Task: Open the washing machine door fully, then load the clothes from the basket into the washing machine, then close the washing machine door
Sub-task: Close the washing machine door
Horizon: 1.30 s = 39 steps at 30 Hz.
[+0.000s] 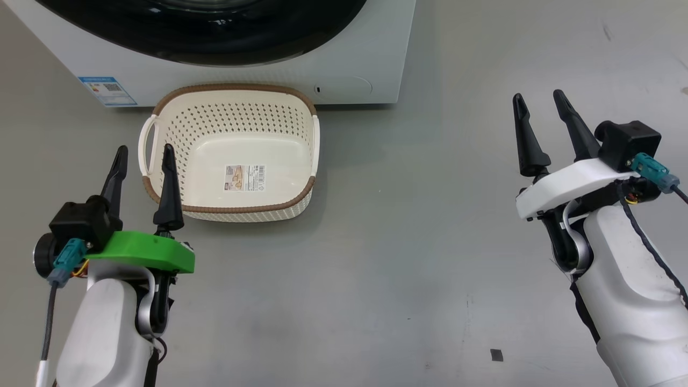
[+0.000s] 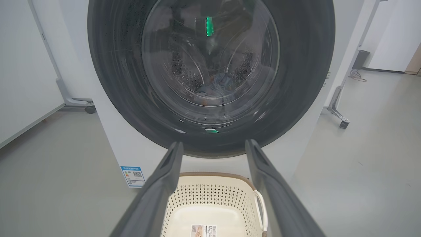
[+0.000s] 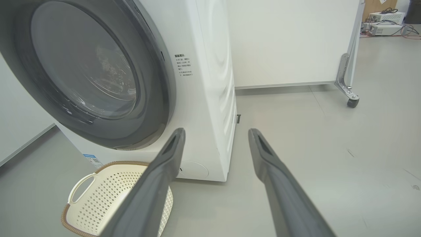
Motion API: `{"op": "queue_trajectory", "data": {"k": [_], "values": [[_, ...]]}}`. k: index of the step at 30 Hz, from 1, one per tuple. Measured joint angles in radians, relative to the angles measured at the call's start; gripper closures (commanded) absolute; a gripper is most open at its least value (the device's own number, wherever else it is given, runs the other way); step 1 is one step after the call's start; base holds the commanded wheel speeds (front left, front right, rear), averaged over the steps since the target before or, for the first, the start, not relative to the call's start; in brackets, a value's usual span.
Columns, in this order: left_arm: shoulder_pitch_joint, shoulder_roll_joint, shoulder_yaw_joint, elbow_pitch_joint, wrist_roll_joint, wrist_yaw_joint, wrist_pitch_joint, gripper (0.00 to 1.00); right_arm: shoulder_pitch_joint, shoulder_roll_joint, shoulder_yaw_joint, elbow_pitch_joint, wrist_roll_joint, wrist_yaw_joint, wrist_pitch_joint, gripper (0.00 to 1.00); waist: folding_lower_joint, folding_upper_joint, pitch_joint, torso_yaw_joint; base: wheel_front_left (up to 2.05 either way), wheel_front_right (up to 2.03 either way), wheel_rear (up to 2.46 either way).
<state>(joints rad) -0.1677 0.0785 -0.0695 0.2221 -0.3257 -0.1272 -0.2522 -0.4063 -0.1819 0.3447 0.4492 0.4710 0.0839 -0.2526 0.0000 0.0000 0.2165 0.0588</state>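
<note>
The round, glossy black, glass-windowed washing machine door (image 2: pixel 210 79) sits shut on the big white front-loading washing machine (image 1: pixel 258 80), with light blue clothes (image 2: pixel 215 87) dim behind the glass. The cream perforated plastic basket (image 1: pixel 231 115) stands empty just in front of the machine. Farther out, the left tool (image 1: pixel 145 148) and the right tool (image 1: pixel 538 95) gape wide, holding nothing.

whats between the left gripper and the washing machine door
The basket, empty, stands between the left gripper and the washing machine door, as the left wrist view and the head view both show.
</note>
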Motion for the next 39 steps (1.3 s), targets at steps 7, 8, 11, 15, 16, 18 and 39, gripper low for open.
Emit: {"op": "queue_trajectory", "data": {"k": [7, 8, 11, 15, 16, 18, 39], "values": [[0.057, 0.002, 0.058, 0.008, 0.026, 0.000, 0.000, 0.00, 0.100, 0.024, -0.033, -0.042, -0.024, -0.011, 0.000, 0.00, 0.0000, 0.0000, -0.052, -0.037, 0.00, 0.00, 0.00], [0.065, 0.002, 0.062, 0.011, 0.031, 0.000, 0.000, 0.00, 0.115, 0.028, -0.041, -0.048, -0.024, -0.016, 0.000, 0.00, 0.0000, 0.0000, -0.058, -0.042, 0.00, 0.00, 0.00], [0.085, 0.003, 0.064, 0.018, 0.045, 0.000, 0.000, 0.00, 0.156, 0.030, -0.057, -0.059, -0.025, -0.017, 0.000, 0.00, 0.0000, 0.0000, -0.078, -0.052, 0.00, 0.00, 0.00], [0.115, 0.003, 0.068, 0.021, 0.053, 0.000, 0.000, 0.00, 0.207, 0.041, -0.071, -0.076, -0.036, -0.017, 0.000, 0.00, 0.0000, 0.0000, -0.101, -0.062, 0.00, 0.00, 0.00], [0.121, 0.003, 0.068, 0.022, 0.055, 0.000, 0.000, 0.00, 0.215, 0.043, -0.072, -0.080, -0.042, -0.017, 0.000, 0.00, 0.0000, 0.0000, -0.106, -0.064, 0.00, 0.00, 0.00], [0.131, 0.002, 0.069, 0.022, 0.060, 0.000, 0.000, 0.00, 0.224, 0.042, -0.078, -0.091, -0.056, -0.024, 0.000, 0.00, 0.0000, 0.0000, -0.115, -0.066, 0.00, 0.00, 0.00], [0.149, -0.002, 0.107, 0.017, 0.073, 0.000, 0.000, 0.00, 0.296, 0.052, -0.111, -0.152, -0.122, -0.025, 0.000, 0.00, 0.0000, 0.0000, -0.147, -0.053, 0.00, 0.00, 0.00]]}}
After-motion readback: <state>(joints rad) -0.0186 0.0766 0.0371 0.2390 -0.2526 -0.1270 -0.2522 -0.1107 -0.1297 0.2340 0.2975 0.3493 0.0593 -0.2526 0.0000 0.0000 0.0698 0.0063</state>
